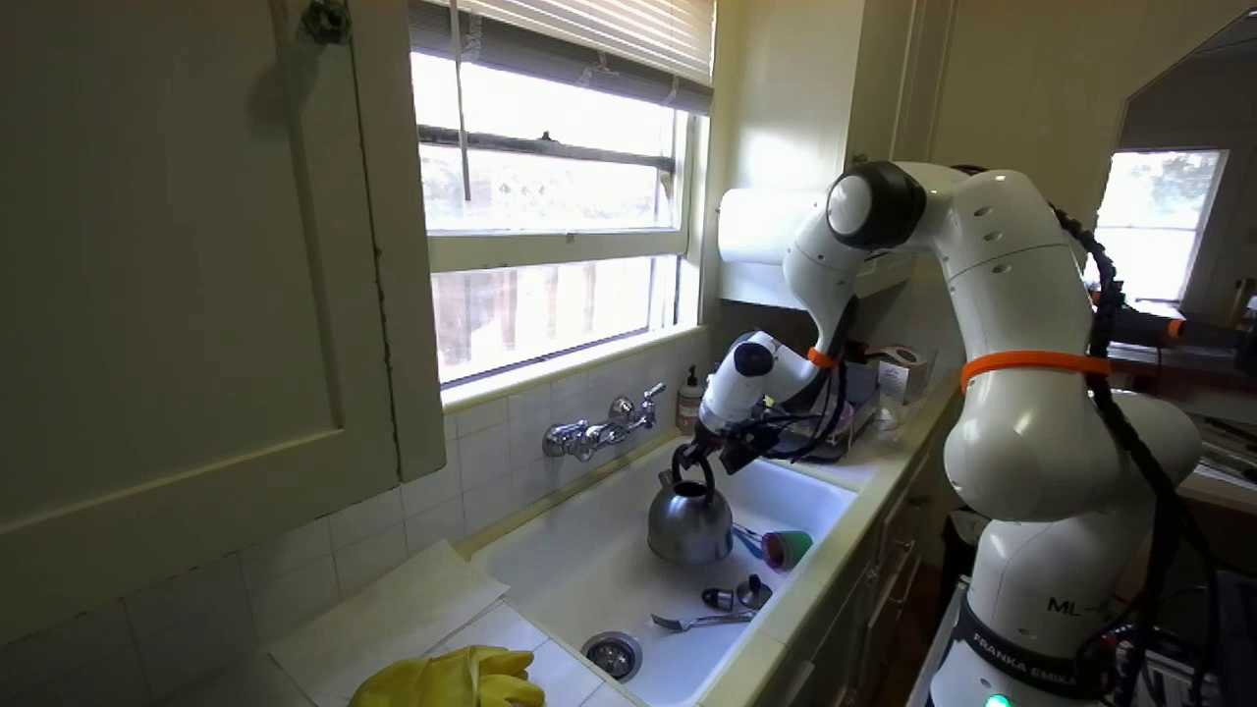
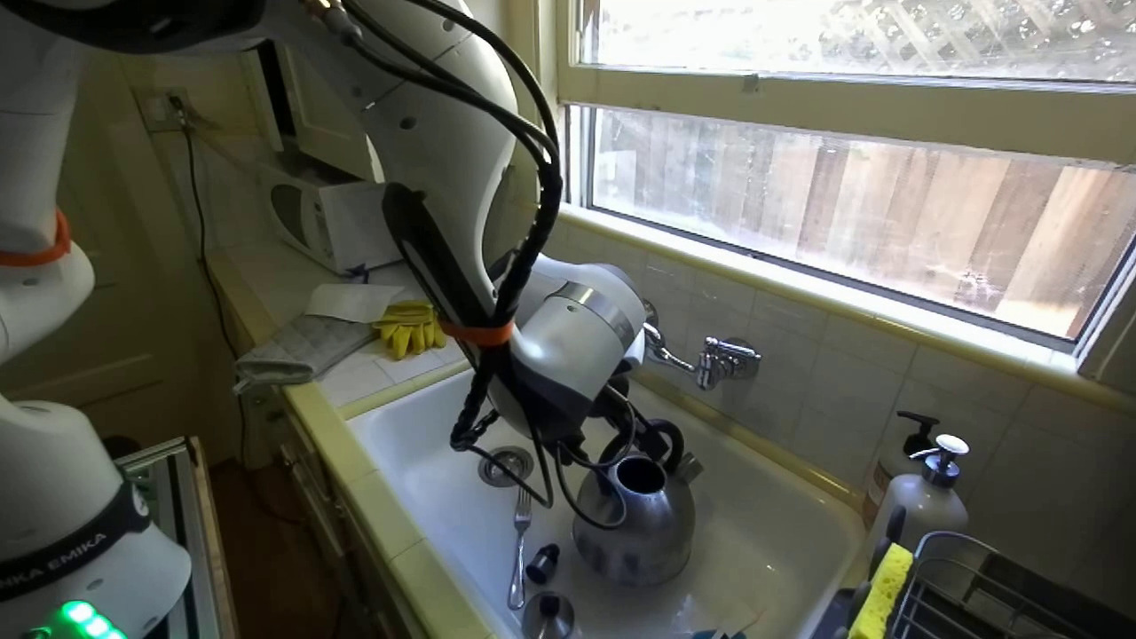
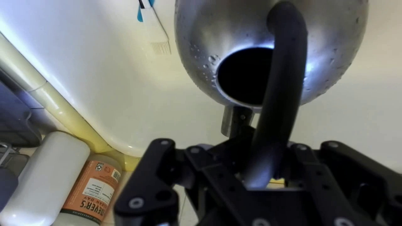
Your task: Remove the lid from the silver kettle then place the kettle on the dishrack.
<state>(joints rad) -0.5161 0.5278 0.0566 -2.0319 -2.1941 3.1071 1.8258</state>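
White kitchen sink | silver kettle inside, standing or lifted, I can't tell | jaws pinch its arched handle | lid already off, lying nearby | placing on the dishrack remains

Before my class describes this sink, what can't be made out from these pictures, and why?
Silver kettle, wrist view: the inside is too dark to see.
Dishrack, in an exterior view: cut off by the right and bottom edges.
Lid, in an exterior view: partly cut off by the bottom edge.
White brush-like utensil, wrist view: cut off by the top edge.
Orange label, wrist view: its smallest print is too tiny to read.
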